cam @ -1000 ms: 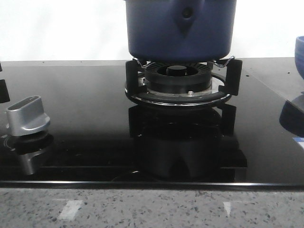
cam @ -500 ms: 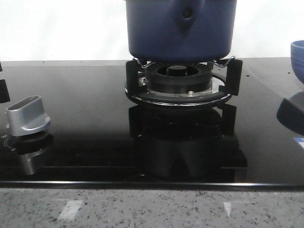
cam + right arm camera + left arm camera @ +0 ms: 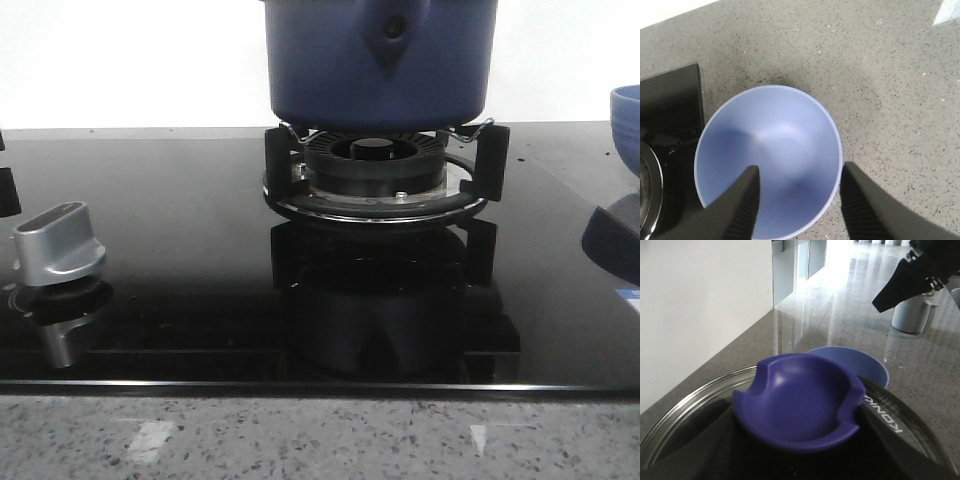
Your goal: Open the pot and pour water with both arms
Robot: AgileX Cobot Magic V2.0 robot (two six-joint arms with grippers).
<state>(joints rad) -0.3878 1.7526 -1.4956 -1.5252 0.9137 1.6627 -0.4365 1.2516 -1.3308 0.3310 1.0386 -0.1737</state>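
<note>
I am looking at the large dark navy-blue round pot with glossy straight sides sitting on the black burner grate of the black glass cooktop, its teardrop handle mount with the small hole facing me. In the front view the top of the pot is running out of frame, so I cannot see its rim there. The silver control knob is standing well apart from the burner, near the cooktop's left edge, and a wide strip of bare glass is lying between the two. The cooktop's front edge is meeting the speckled grey stone counter.

From the left wrist view I am seeing a round glass lid with a metal rim and a dark blue scooped knob at its middle, filling the lower half of the picture. The left claw's own tips are not showing clearly, so I cannot tell whether it is apart or closed.

The right claw is hovering over the lighter blue rounded bowl, its two dark fingers spread apart, one over the bowl's inside, the other at its rim. The bowl is resting on the counter just beside the cooktop's corner, with bare stone on its other sides. In the front view only its edge is peeking in at the far right.
</note>
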